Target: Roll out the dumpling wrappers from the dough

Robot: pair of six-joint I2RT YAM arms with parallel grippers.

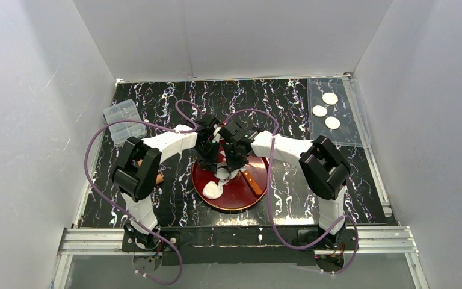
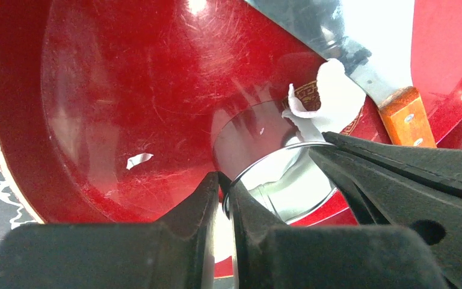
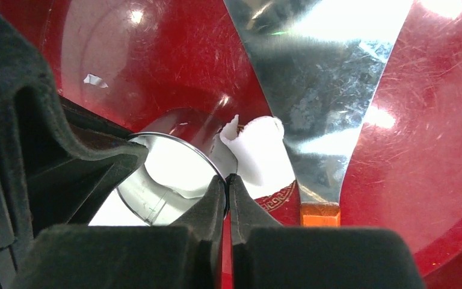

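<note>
Both grippers hang over the red plate (image 1: 258,195) at the table's middle. My left gripper (image 1: 209,158) is shut on the wall of a small metal ring (image 2: 277,180), its fingertips (image 2: 213,183) pinching the rim. My right gripper (image 1: 236,158) is shut on the opposite wall of the same ring (image 3: 168,180). White shows inside the ring. A ragged dough scrap (image 3: 258,150) lies against the ring, also in the left wrist view (image 2: 334,96). More dough (image 1: 212,190) lies on the plate's near left. Three round wrappers (image 1: 319,111) lie on a clear sheet at the back right.
A metal scraper (image 3: 313,78) with a wooden handle (image 2: 406,117) lies on the plate beside the ring. A tiny white scrap (image 2: 138,159) sits on the plate. A clear plastic box (image 1: 124,121) stands at the back left. A brown wooden item (image 1: 159,179) lies partly under the left arm.
</note>
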